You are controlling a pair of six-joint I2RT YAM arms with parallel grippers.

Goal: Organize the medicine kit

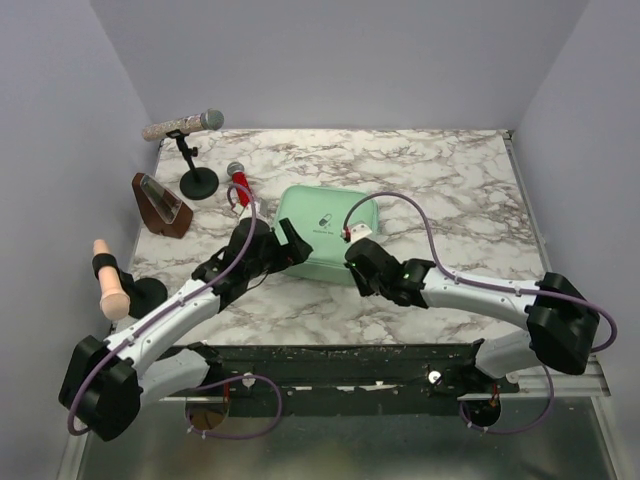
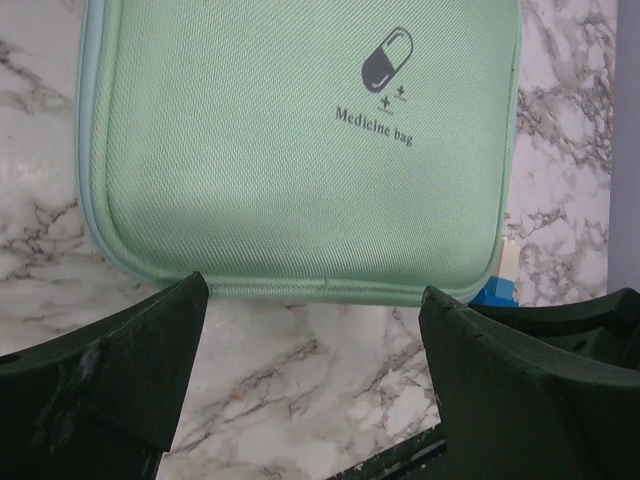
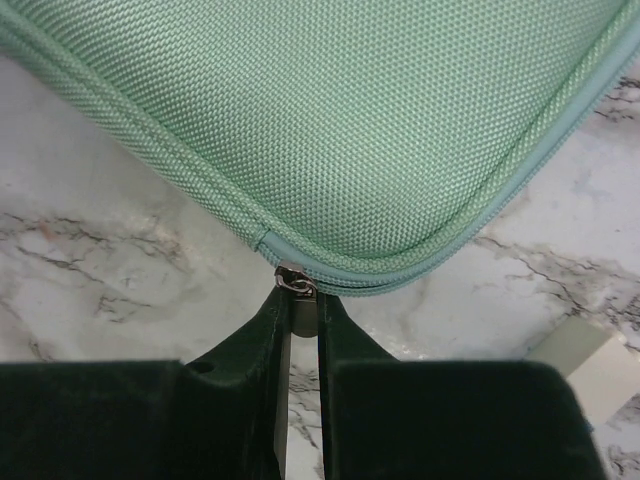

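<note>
Two hands are set at the medicine kit (image 1: 327, 232), which is laid flat and closed in the middle of the desk (image 1: 450, 170), its longer side running left to right across the arms. On the left, the left hand (image 1: 292, 243) is held with its fingers (image 2: 120, 350) spread as wide as they go. Nothing is gripped between them, and the kit's near edge is faced from just beside it. On the right, the right hand (image 1: 356, 262) is closed down on the zipper pull (image 3: 295, 279) at the kit's near right corner, with the metal tab pinched between the fingertips. The pull is therefore reached by the right arm alone. The zip is seen leading off from the pull along the kit's edge, so a drag following that edge is judged to be needed, with the kit steadied by the empty left hand.
</note>
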